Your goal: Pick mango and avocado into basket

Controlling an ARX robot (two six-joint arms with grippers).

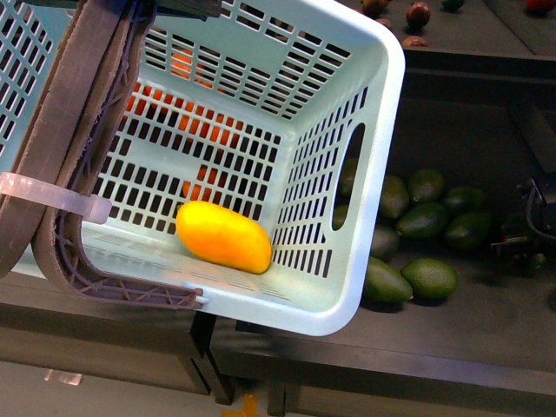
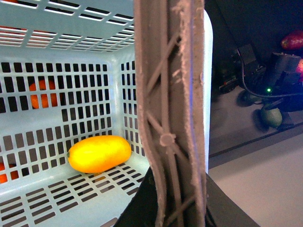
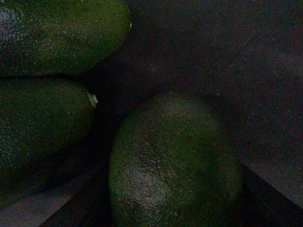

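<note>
The light teal basket [image 1: 365,130] hangs tilted and fills the left of the front view. The yellow-orange mango [image 1: 224,236] lies on its slotted bottom and also shows in the left wrist view [image 2: 99,153]. My left gripper [image 2: 171,201] is shut on the brown handles [image 2: 170,94], which are bound by a white zip tie [image 1: 52,198]. My right gripper [image 3: 175,189] is shut on a dark green avocado [image 3: 175,163] beside two other avocados [image 3: 42,127]. The right arm [image 1: 528,230] shows at the far right, over the avocado pile [image 1: 426,217].
Oranges [image 1: 204,122] show through the basket's slots. Dark red mangoes [image 1: 417,13] lie on the upper shelf at the back. The avocados lie on a dark shelf [image 1: 486,321] to the right of the basket. Pale floor [image 1: 104,391] is below.
</note>
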